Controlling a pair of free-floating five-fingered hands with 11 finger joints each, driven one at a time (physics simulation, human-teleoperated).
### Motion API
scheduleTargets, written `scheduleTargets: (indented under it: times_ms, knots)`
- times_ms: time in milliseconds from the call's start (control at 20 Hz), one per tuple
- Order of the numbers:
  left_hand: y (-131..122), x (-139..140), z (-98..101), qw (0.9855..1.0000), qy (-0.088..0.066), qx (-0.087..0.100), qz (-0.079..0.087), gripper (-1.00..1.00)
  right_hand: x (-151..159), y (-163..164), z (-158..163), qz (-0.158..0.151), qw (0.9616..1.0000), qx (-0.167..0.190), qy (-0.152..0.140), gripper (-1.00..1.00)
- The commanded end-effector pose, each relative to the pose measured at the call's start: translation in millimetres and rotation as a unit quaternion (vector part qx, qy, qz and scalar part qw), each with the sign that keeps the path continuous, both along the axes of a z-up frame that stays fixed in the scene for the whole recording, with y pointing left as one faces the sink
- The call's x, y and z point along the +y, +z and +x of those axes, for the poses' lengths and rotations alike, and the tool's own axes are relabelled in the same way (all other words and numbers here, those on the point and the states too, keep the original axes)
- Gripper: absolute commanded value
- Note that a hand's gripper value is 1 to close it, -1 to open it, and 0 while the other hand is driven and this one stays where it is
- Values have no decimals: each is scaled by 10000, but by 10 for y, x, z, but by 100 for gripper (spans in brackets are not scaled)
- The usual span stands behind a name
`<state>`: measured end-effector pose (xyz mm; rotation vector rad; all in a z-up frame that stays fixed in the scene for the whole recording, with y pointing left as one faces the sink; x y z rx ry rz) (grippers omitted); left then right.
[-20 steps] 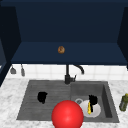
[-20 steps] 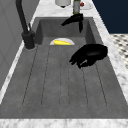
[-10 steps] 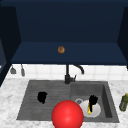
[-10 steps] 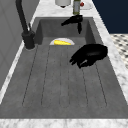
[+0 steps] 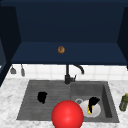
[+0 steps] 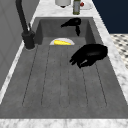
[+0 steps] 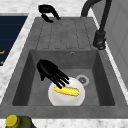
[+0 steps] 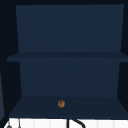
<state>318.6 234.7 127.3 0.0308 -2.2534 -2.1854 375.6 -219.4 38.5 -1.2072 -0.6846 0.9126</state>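
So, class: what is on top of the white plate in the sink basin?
A yellow corn cob lies on the white plate; the right hand reaches over it, fingertips covering part of the cob's far end.

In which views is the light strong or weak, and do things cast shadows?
Front view: the cabinet is very dark and the red ball is bright with a darker lower edge. Right side view: the light is even, and the right robot hand casts no clear shadow on the white plate or the corn. Upper view: it is dim.
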Motion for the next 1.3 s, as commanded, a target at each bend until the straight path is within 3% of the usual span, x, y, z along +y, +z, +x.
scheduleTargets:
  times_ms: [0, 300, 400, 500, 800, 1050, 1250]
  knots:
    - [0, 0, 0, 10000, 0, 0, 0, 0, 75, -83, 216, 0, 9996, 269, 1, -100]
    - [0, 0, 0, 10000, 0, 0, 0, 0, 25, -250, 546, 10, 9979, 549, 344, -100]
    - [0, 0, 0, 10000, 0, 0, 0, 0, 27, -347, 622, 94, 9978, 658, 65, -100]
    - [0, 0, 0, 10000, 0, 0, 0, 0, 62, -428, 552, 155, 9978, 408, -500, -100]
    - [0, 0, 0, 10000, 0, 0, 0, 0, 102, -575, 614, 23, 9952, 361, -914, -100]
    - [0, 0, 0, 10000, 0, 0, 0, 0, 112, -754, 624, -14, 9887, 427, -1439, -100]
    - [0, 0, 0, 10000, 0, -1, 0, 0, 120, -840, 670, -141, 9806, 429, -1907, -100]
